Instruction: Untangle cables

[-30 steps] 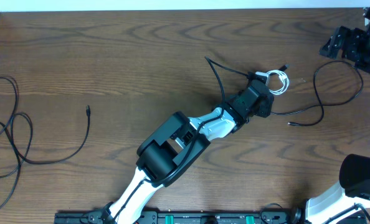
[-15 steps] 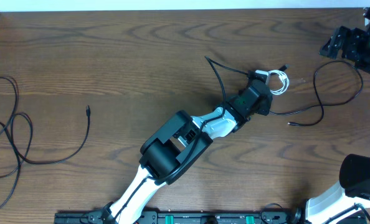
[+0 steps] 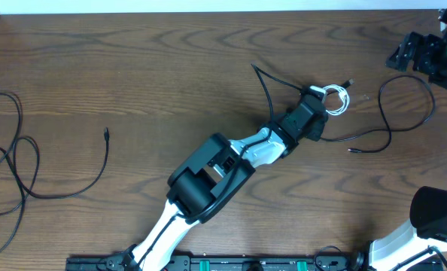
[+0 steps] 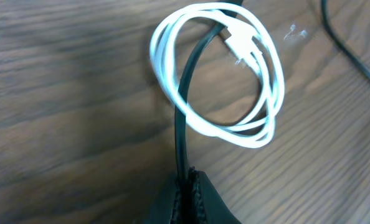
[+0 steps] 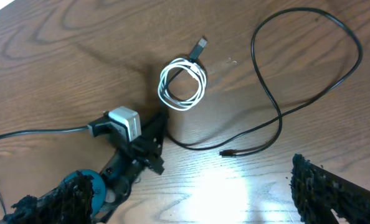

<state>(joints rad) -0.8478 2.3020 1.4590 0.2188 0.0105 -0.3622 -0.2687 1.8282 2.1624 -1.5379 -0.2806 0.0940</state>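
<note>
right of centre on the table (image 3: 133, 68), the left gripper (image 3: 318, 98) pinches the black cable (image 4: 184, 106) tight, just short of where it threads through the coiled white cable (image 4: 242, 45). pulling from here would likely drag the light coil along instead of sliding the cord free, or the black plug end (image 5: 200, 43) could snag in the loops, since nothing pins the coil down. the left arm (image 3: 208, 177) reaches long and diagonal from the near edge, wrist low. the right gripper (image 3: 415, 54) sits at the far right corner, jaws wide and empty.
</note>
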